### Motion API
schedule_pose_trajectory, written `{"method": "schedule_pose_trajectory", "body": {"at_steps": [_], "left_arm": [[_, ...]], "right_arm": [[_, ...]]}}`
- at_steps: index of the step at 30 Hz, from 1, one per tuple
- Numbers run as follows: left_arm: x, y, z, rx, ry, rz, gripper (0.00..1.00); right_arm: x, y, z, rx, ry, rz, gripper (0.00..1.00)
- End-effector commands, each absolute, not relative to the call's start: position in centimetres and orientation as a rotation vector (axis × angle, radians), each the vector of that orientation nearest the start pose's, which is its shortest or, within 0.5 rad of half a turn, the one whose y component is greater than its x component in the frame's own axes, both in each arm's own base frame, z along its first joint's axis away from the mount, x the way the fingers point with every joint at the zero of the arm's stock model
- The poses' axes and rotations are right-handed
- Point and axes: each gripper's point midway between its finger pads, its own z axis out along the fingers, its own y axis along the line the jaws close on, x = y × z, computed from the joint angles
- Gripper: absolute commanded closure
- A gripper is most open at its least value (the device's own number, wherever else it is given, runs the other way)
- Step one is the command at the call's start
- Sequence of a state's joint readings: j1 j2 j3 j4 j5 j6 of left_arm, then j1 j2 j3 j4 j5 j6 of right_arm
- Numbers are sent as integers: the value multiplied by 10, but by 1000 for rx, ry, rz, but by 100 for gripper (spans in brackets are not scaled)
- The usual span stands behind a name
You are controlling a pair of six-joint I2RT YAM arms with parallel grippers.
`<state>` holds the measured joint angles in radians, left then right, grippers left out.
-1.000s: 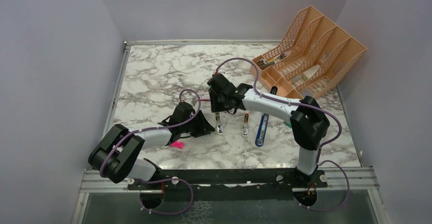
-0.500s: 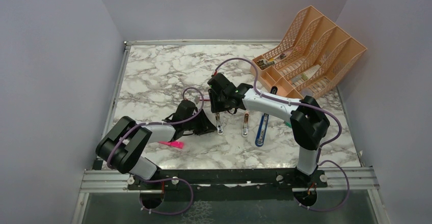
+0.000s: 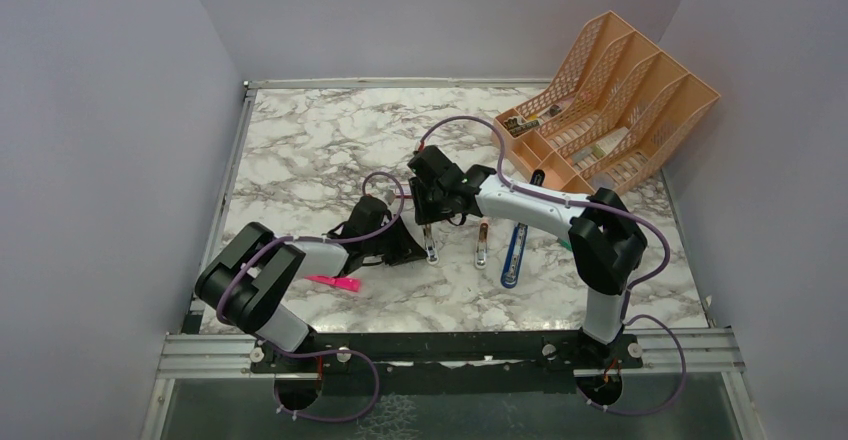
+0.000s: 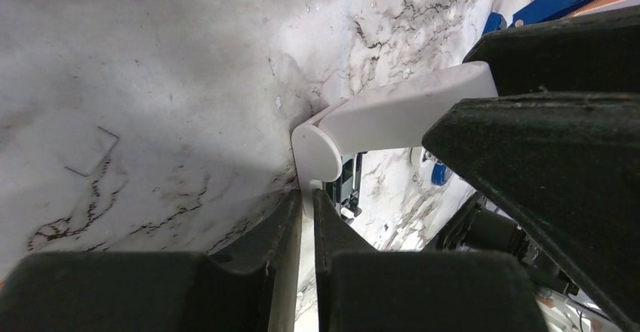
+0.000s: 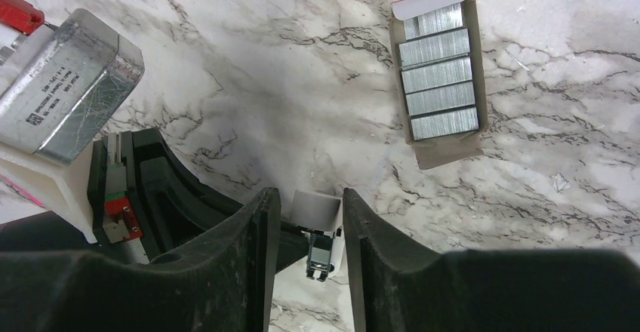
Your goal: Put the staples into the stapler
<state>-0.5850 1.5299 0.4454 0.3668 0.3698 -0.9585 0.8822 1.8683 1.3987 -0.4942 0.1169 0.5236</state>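
Nothing loaded yet: staples (image 5: 440, 72) sat in open box (image 5: 445, 151), upper right of rt wrist view; left gripper (image 4: 306, 207) pinched stapler (image 4: 392, 113), right gripper (image 5: 308, 200) straddled it, grip unclear.

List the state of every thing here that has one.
stapler: hinged open, white top flipped back.
staple tray: open on the table, staples in rows inside.
left gripper: shut on the stapler's thin white plate.
right gripper: fingers apart, straddling a white stapler part.
pink highlighter: lying flat on the table.
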Motion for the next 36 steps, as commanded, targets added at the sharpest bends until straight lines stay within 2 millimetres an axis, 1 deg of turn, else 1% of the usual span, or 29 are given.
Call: {"method": "schedule_pose_trajectory", "body": {"at_steps": [1,3,9,17,23,27,31,36], "left_arm": [[217,-256,5,-282,2587,-1071,88],[217,-255,4,-285,2590,-1063,88],[219,-253,2,-302,2589,-1041,88],[223,-251,1,-319,2590,-1002,88],[228,-248,1,-329,2584,-966,89],[228,-244,-1,-332,2590,-931,89],[228,-243,-1,-327,2592,-923,90],[228,-243,-2,-326,2593,-922,90]], "right_arm": [[284,350,74,-442,2566,412,62],[282,349,75,-451,2565,418,64],[272,342,74,-505,2564,430,68],[255,331,74,-538,2568,449,70],[238,329,74,-580,2566,468,72],[225,330,80,-582,2550,459,72],[218,325,76,-566,2560,430,72],[209,322,66,-580,2586,415,72]]}}
